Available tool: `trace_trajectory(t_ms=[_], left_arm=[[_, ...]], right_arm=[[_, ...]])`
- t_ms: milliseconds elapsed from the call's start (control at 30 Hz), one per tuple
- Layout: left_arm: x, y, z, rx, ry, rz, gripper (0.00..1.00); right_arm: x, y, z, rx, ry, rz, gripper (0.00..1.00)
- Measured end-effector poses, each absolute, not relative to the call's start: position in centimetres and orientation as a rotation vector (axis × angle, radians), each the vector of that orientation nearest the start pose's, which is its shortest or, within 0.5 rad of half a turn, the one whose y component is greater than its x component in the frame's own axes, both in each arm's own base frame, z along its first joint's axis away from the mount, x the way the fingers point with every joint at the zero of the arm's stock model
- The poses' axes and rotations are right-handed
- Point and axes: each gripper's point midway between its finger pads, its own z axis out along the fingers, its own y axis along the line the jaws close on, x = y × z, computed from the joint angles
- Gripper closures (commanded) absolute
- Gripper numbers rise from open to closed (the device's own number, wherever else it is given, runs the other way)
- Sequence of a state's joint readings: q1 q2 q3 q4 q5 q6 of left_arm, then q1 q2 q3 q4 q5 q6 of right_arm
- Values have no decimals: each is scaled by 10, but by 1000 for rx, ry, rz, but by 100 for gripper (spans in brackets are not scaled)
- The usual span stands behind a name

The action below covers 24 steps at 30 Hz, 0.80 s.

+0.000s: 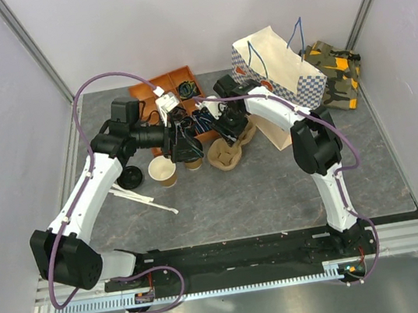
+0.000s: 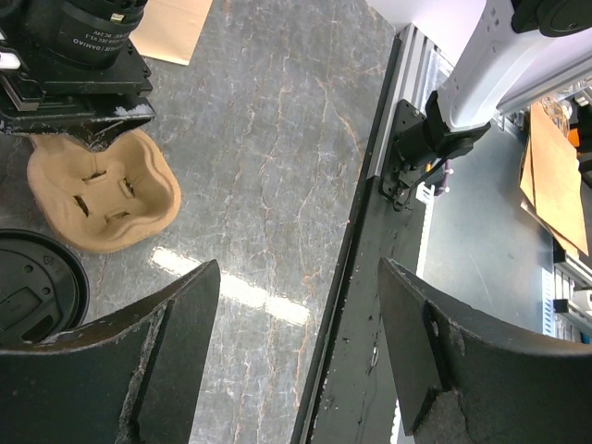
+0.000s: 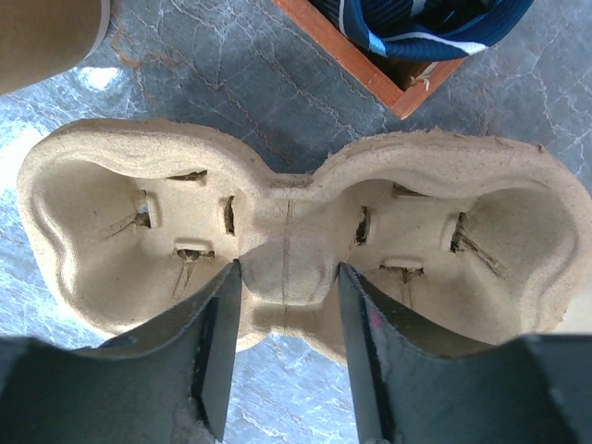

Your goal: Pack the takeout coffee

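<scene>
The takeout coffee (image 1: 193, 163), a brown cup with a black lid (image 2: 35, 289), stands on the table just under my left gripper (image 1: 186, 149). In the left wrist view that gripper (image 2: 296, 310) is open and empty, and the lid lies outside its left finger. A two-well pulp cup carrier (image 1: 228, 153) lies to the cup's right. My right gripper (image 1: 231, 133) is over it. In the right wrist view its jaws (image 3: 287, 296) press both sides of the carrier's middle ridge (image 3: 287, 231). Both wells are empty.
A lidless tan cup (image 1: 162, 171) stands left of the coffee, with a loose black lid (image 1: 127, 180) and white sticks (image 1: 148, 198) beside it. An orange tray (image 1: 176, 83) is behind. A checked paper bag (image 1: 278, 67) and a camouflage pouch (image 1: 334, 71) are at the back right.
</scene>
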<state>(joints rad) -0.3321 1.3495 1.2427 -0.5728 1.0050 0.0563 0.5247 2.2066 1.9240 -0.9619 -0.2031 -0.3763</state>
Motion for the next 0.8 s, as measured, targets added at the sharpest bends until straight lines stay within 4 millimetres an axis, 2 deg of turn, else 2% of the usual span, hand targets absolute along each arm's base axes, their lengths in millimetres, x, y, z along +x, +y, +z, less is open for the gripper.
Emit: trace_trajectory(t_ms=[467, 700, 800], left_arm=[[252, -242, 260, 934, 1953, -1276, 23], [254, -240, 260, 922, 1958, -1273, 23], [257, -239, 257, 907, 1973, -1276, 26]], right_arm=[[394, 253, 70, -1280, 2518, 319, 61], [389, 249, 84, -1285, 2511, 321, 63], [388, 250, 90, -1289, 2496, 330, 64]])
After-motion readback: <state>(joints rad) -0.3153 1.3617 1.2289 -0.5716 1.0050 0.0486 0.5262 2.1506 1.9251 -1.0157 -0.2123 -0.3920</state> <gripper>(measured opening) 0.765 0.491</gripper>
